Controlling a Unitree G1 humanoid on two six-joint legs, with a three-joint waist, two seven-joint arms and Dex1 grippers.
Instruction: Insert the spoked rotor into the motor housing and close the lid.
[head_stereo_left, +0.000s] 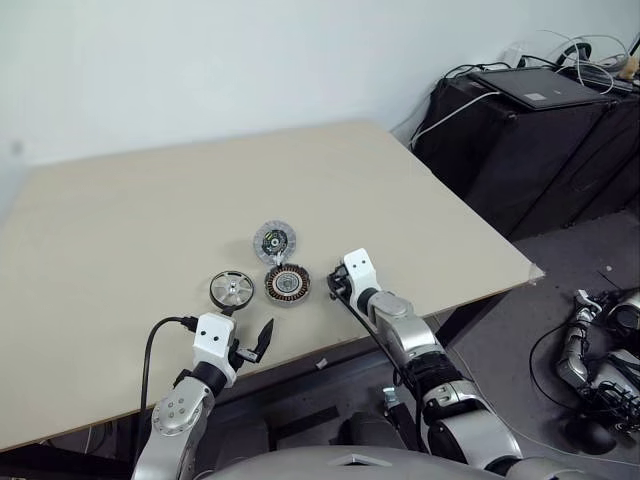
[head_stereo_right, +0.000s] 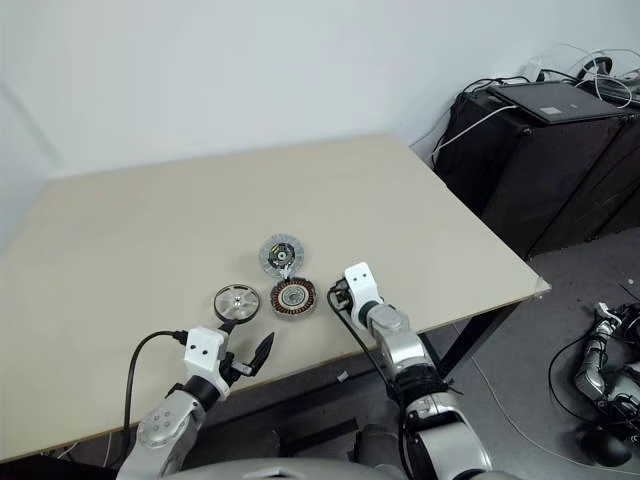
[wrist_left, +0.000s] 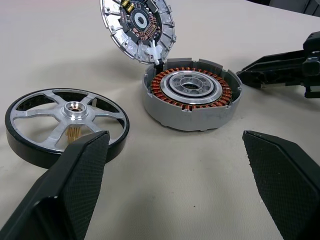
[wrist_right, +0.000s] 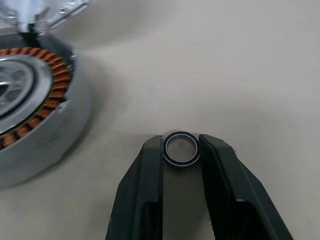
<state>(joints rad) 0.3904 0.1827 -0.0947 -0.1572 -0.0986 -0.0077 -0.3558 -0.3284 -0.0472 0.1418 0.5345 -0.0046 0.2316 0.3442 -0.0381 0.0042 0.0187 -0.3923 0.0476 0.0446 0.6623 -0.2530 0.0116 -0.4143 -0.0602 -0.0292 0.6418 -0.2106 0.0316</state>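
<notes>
Three motor parts sit near the front edge of the tan surface. Nearest, the left pincer hovers with its fingers spread wide, grasping nothing. Just beyond it rests the spoked rotor, hub facing up. Beside that sits the motor housing, open side up, copper windings ringing its metal centre, nothing dropped inside. To its right, the right pincer is clenched on a small metal ring resting on the surface. Farthest, the lid stands tilted up at the housing's far rim, dark hub toward the front.
</notes>
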